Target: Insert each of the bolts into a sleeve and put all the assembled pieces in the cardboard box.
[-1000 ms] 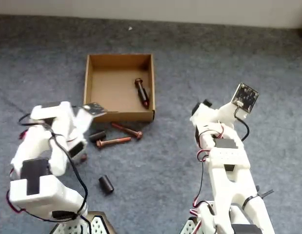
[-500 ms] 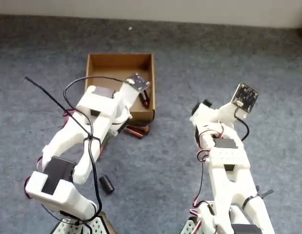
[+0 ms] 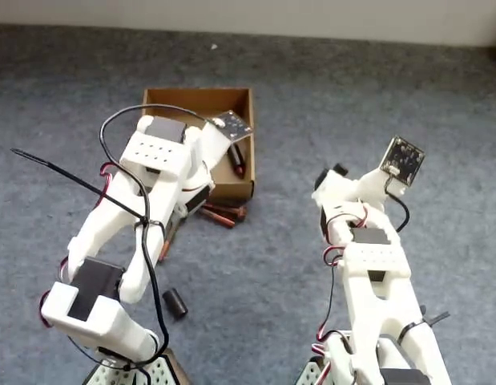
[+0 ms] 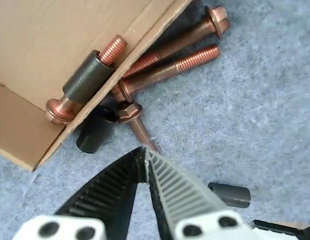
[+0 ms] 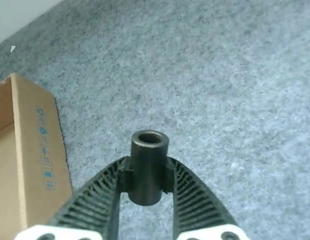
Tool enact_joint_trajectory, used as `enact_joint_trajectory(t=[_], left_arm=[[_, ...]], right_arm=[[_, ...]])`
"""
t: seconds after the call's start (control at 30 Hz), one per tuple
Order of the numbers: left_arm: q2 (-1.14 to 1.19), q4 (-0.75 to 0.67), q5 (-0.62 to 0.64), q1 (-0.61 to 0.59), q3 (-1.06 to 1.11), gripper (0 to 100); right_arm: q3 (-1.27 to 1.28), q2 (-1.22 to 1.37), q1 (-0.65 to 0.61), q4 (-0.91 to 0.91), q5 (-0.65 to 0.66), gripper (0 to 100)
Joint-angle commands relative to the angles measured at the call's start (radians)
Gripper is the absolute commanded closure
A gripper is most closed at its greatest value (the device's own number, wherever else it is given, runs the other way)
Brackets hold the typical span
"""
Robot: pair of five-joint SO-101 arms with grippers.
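Your left claw (image 4: 144,152) is clenched on nothing, its tips pressed together just above the carpet (image 4: 260,115). Right past those tips lies the short bolt (image 4: 138,125), with its head toward the box (image 4: 39,40) and its shank pointing back at the claw. Beside that head, the wall sleeve (image 4: 94,136) lies on its side against the outside of the box wall. Beyond the short bolt, the middle bolt (image 4: 165,71) and the far bolt (image 4: 187,36) lie side by side on the carpet, running out from the same wall. Their heads are at opposite ends, with the far bolt's head pointing away from the box. Just inside that wall, the assembled piece (image 4: 84,82) rests on the box floor, with the bolt's head and threaded tip sticking out of either end of its sleeve. The lone sleeve (image 3: 175,303) lies well apart from the rest, back near the left arm's base.

Your right claw (image 5: 146,171) is grasping the held sleeve (image 5: 148,155) between both fingers, with the open bore facing the wrist camera. Bare carpet lies beneath it, and one outer wall of the box stands near. From above, the right arm (image 3: 368,257) sits to the right of the box, clear of it and of the loose bolts.
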Motion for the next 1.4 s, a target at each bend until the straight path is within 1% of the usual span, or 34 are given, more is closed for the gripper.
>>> enact_joint_trajectory(t=[0.0,0.07,0.1,0.27,0.4,0.57,0.83,0.9,1.0,1.23,1.37], left_arm=[[-0.007,0.008,0.061,-0.028,0.038,89],[-0.005,-0.025,0.061,-0.05,0.065,83],[-0.005,-0.052,0.061,-0.059,0.085,82],[0.004,-0.193,0.063,-0.09,0.193,84],[0.005,-0.336,0.064,-0.111,0.292,86],[0.005,-0.48,0.152,-0.111,0.361,86],[0.007,-0.491,0.155,-0.107,0.366,86],[0.007,-0.496,0.155,-0.104,0.374,90],[0.007,-0.497,0.15,-0.071,0.386,100],[-0.013,-0.491,0.153,-0.019,0.433,100],[-0.148,-0.493,0.153,-0.018,0.476,100]], right_arm=[[-0.013,-0.042,0.012,-0.022,0.014,99.5],[-0.013,-0.042,0.012,-0.022,0.014,99.5],[-0.012,-0.042,0.012,-0.022,0.014,99.5],[-0.012,-0.042,0.012,-0.022,0.014,99.5],[-0.012,-0.042,0.012,-0.022,0.014,99.5],[-0.01,-0.042,0.012,-0.022,0.014,99.5],[-0.01,-0.042,0.012,-0.022,0.014,99.5],[-0.01,-0.042,0.012,-0.022,0.014,99.5],[-0.008,-0.044,0.012,-0.022,0.014,99.5],[-0.008,-0.053,0.012,-0.021,0.014,99.5],[-0.007,-0.054,0.01,-0.021,0.015,99.5]])
